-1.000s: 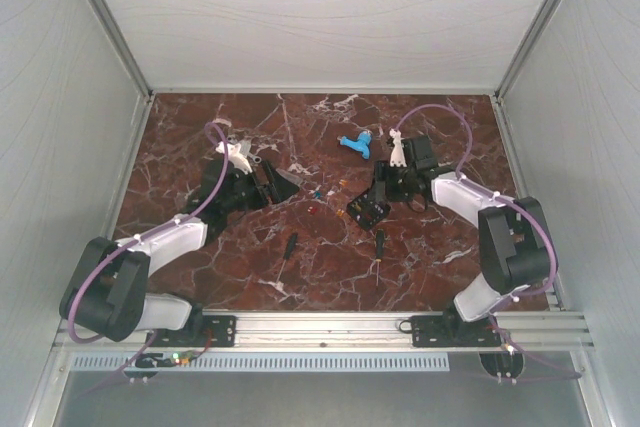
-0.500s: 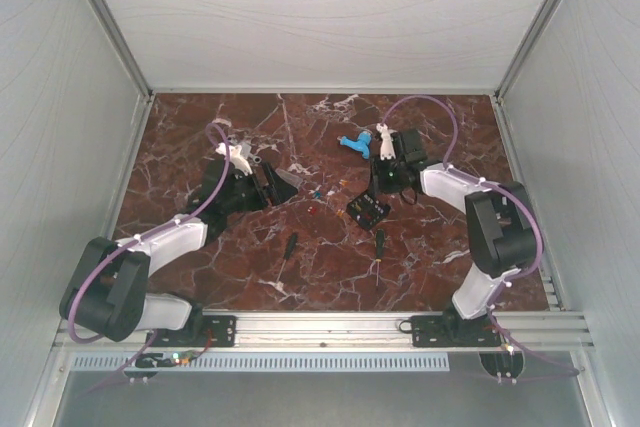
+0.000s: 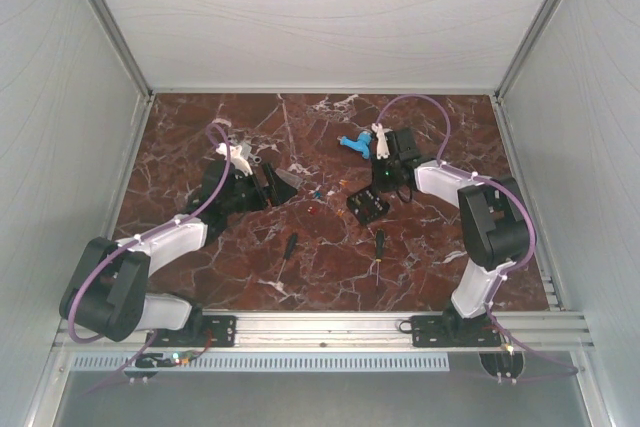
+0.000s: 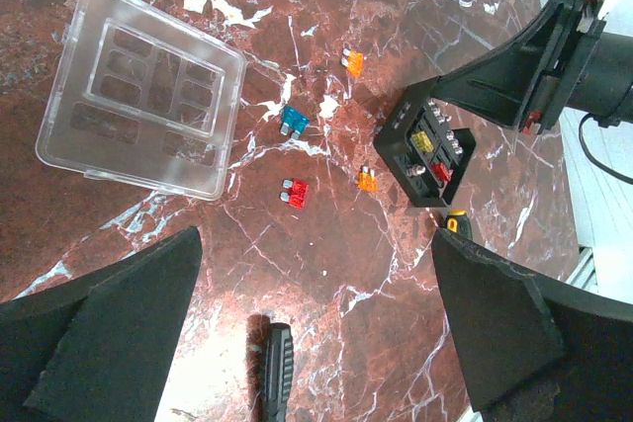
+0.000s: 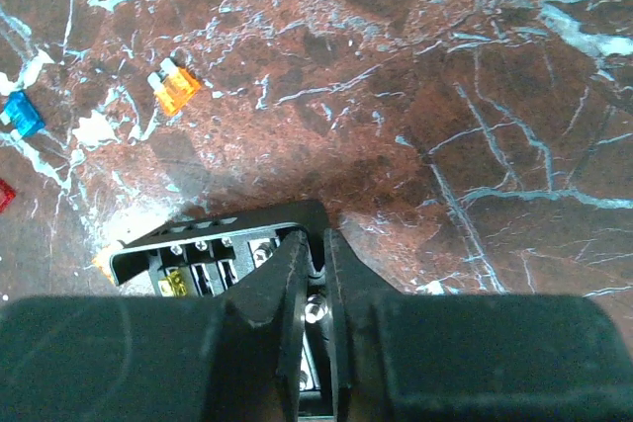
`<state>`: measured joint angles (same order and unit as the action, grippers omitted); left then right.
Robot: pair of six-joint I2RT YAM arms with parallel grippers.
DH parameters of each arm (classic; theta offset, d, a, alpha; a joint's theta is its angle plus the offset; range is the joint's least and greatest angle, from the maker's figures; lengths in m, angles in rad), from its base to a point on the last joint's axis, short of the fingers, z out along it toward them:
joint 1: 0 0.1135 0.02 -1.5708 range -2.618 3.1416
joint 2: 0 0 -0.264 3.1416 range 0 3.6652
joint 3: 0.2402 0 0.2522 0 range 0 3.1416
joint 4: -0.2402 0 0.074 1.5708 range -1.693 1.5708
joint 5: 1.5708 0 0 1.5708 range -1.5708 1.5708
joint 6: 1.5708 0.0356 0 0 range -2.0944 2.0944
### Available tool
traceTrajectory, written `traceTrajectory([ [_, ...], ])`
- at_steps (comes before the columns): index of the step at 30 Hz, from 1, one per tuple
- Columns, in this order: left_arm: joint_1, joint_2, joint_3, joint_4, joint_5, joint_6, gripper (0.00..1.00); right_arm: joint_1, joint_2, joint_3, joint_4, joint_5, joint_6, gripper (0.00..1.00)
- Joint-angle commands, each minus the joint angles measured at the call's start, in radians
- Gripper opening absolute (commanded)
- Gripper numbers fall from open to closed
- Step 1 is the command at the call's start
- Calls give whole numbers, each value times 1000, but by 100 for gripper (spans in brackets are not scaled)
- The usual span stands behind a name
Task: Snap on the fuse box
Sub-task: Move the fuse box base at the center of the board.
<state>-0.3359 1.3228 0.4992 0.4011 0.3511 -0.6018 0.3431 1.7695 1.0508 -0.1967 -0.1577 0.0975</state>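
The fuse box is a small black tray with coloured fuses, lying on the marble right of centre. In the right wrist view my right gripper is shut, its fingers pinching the fuse box's right-hand wall. The left wrist view shows the same box with the right gripper at its far edge. The clear square lid lies flat and apart, to the box's left. My left gripper hangs wide open above bare marble near the lid, holding nothing. From above, the left gripper is left of centre.
Loose fuses lie between lid and box: orange, blue, red and a second orange. Two black-handled screwdrivers lie nearer the arms. A blue plastic piece sits behind the box.
My right gripper has closed from half open onto the fuse box's wall while the right arm folded inward. The left arm has not moved.
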Motion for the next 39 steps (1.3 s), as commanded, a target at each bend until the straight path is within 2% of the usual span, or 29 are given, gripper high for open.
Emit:
traceTrajectory([
  [1, -6, -5, 9, 20, -12, 11, 100, 5, 19, 41, 6, 87, 34, 6],
  [8, -6, 1, 11, 15, -13, 5, 100, 5, 31, 57, -3, 163, 146, 0],
  [15, -6, -19, 5, 1, -25, 2, 100, 5, 27, 49, 27, 138, 99, 1],
  [18, -6, -28, 1, -2, -28, 1, 100, 5, 9, 52, 22, 139, 74, 7],
  [22, -7, -40, -7, -6, -29, -5, 100, 19, -50, 47, 18, 122, 49, 21],
  [25, -6, -62, -20, -24, -47, -11, 100, 84, -118, 44, -13, 103, 1, 30],
  [32, 4, -85, -41, -77, -112, -49, 100, 225, -156, 36, -67, 81, -62, 34],
  [39, 64, -79, -71, -56, -79, -96, 100, 360, -100, 58, -102, 181, 73, 37],
])
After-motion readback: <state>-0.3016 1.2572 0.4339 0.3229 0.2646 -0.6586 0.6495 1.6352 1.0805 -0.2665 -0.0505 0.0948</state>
